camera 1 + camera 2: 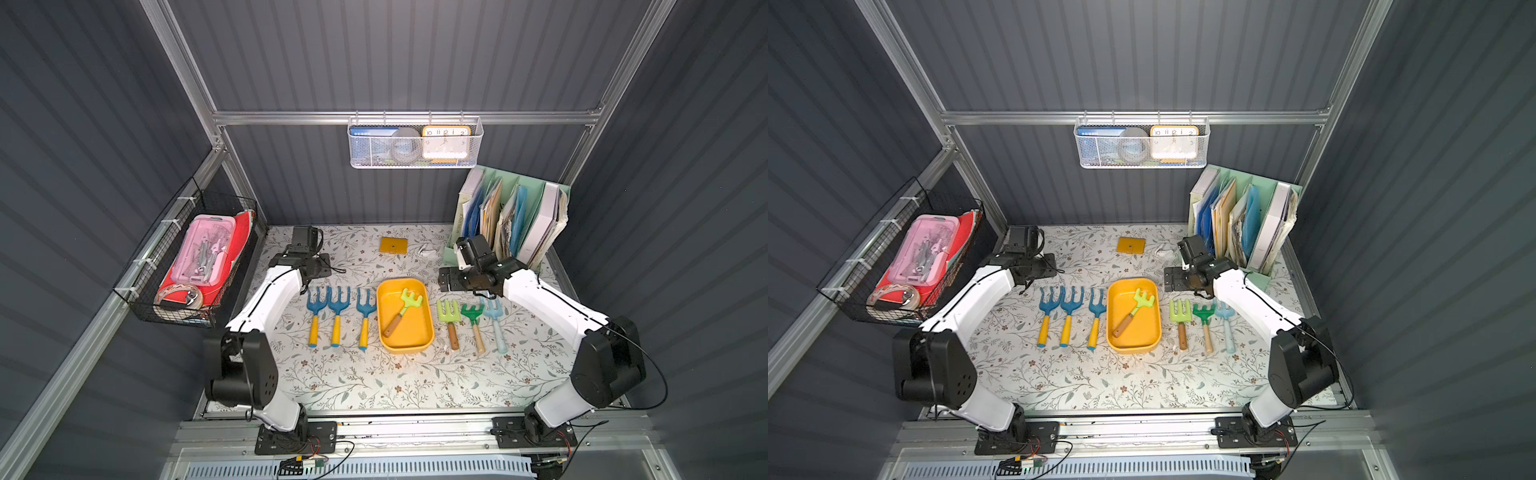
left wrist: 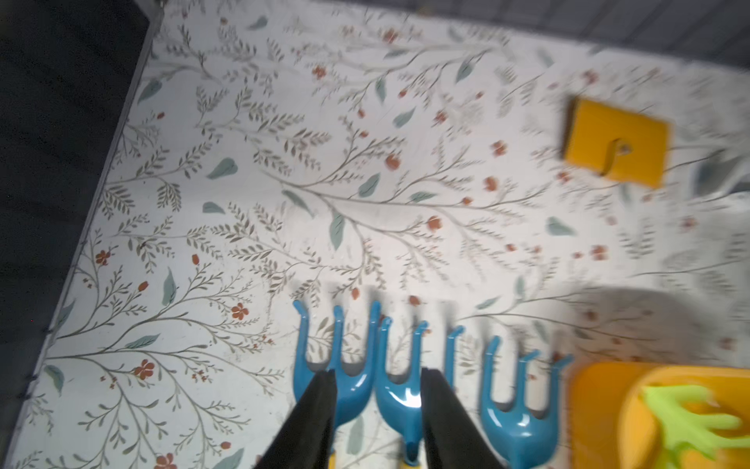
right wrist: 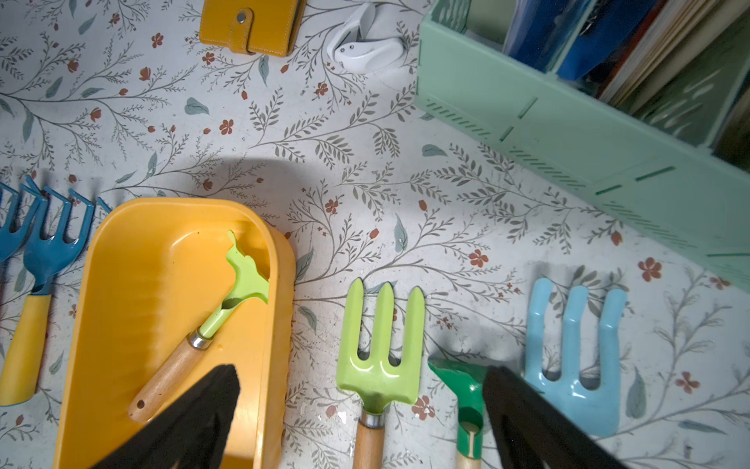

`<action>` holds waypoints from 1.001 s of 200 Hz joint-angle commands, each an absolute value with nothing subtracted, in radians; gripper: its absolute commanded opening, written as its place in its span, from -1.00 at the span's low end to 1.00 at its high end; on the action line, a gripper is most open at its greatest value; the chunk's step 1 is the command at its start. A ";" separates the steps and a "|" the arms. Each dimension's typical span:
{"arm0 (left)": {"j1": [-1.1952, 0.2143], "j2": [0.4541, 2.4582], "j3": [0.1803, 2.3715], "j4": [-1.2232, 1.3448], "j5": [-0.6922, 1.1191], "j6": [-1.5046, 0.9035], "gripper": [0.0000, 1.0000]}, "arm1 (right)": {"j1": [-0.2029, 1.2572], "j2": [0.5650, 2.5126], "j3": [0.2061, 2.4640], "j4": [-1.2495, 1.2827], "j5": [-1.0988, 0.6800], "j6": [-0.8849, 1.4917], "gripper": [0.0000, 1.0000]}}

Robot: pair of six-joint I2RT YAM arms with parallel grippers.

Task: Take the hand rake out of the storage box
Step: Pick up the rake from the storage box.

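the floral table (image 1: pixel 374 386) fills the lower middle of both top views. at its centre sits the yellow storage box (image 1: pixel 415 334). the left gripper (image 2: pixel 377 373), left of the box, has its jaws parted on nothing, over the blue rakes (image 2: pixel 353 396). the right gripper (image 3: pixel 360 370), upper right of the box, gapes wide and empty. the hand rake (image 1: pixel 401 313) lies diagonally inside the box, green head toward the upper right.
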State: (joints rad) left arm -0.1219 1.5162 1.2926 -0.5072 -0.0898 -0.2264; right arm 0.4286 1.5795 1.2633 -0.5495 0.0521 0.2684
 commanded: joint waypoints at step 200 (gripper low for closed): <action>-0.759 1.888 1.364 -0.553 -0.262 -0.497 -0.19 | 0.337 1.502 1.221 -0.556 0.055 0.275 0.98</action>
State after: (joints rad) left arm -0.7605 1.8492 1.3186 -0.5133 -0.2169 -0.4770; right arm 0.3408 1.5223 1.2304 -0.5480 0.0639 0.2718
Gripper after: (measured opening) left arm 0.408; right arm 0.989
